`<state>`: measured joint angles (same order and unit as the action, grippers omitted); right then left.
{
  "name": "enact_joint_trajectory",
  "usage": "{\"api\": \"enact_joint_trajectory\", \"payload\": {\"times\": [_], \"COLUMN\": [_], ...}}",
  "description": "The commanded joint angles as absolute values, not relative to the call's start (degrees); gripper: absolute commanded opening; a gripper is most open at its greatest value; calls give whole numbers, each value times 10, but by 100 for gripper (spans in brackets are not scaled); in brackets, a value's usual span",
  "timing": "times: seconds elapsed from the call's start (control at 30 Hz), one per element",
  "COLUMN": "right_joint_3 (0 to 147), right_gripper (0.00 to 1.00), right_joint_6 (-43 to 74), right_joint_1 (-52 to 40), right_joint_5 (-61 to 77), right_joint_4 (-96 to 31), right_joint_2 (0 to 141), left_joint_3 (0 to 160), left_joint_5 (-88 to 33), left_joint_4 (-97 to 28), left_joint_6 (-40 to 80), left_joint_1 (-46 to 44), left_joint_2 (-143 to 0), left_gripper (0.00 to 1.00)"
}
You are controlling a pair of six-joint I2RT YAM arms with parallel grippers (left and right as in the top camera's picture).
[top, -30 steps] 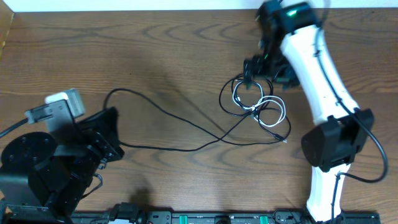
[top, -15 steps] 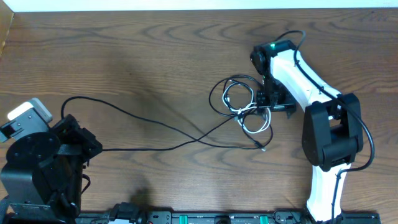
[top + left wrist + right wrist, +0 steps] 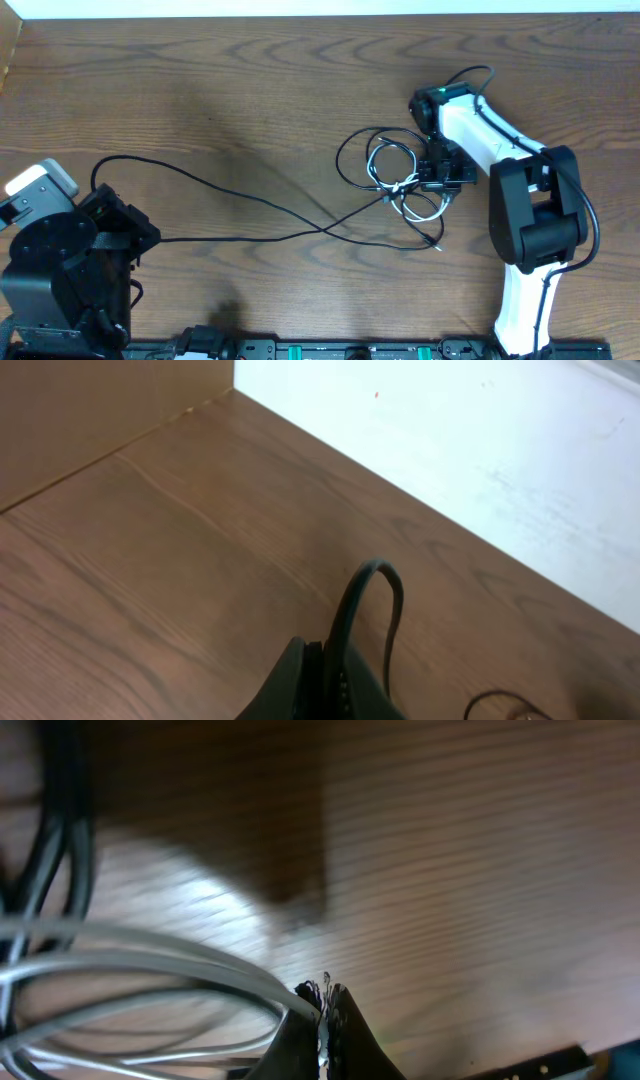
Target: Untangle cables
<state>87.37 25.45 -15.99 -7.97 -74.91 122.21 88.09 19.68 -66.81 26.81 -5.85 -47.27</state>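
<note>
**Both grippers clamped on cables, knot not yet loosened**

The cables (image 3: pixel 385 165) are gathered in a loose knot of overlapping loops on the right half of the counter (image 3: pixel 250 90), just beside the right arm. Within the knot a short white cable (image 3: pixel 180 960) is coiled through black loops. One free end with a small plug (image 3: pixel 437 243) is seen trailing toward the near side. From the knot a long black cable (image 3: pixel 230 191) is drawn out leftward across the counter in two strands, which cross once before the left arm is reached.

The right gripper (image 3: pixel 322 1002) is shut on the white cable at the right edge of the knot. In the right wrist view the pale strand is seen pinched between the closed tips, low against the wood. The hold seems to be taken there so that the white cable can be drawn out of the black loops.

The left gripper (image 3: pixel 322 665) is closed on the black cable, which is seen arching up from between its tips in the left wrist view. It is placed well apart from the knot, at the far left, presumably so that the black cable is anchored and stretched while the other end is worked.

The task is judged to be at an early stage, since the loops are not yet separated. A pull away from the left arm would probably be called for next, and tightening of the knot would be the risk.
</note>
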Motion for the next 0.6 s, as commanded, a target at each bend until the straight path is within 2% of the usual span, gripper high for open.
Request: {"api": "enact_joint_trajectory", "payload": {"times": [0.0,0.13,0.37,0.57], "right_joint_3": [869,870,870,870], "right_gripper": [1,1,1,1], "right_joint_6": [318,335,343,331], "right_joint_1": [-117,-67,38,77], "right_joint_5": [-128,-134,-131,-84], "right_joint_4": [-743,-740,-738,-740], "right_joint_2": [1220,1220,1220,1220], "left_joint_3": [899,934,977,977], "left_joint_5": [224,258,419,483], "left_joint_4": [-652,-627,-609,-586], "left_joint_6": [270,269,269,273], "left_joint_1": [-58,-58,-58,-58], "left_joint_2": [-475,-475,-475,-479], "left_gripper": [8,7,7,7]}}
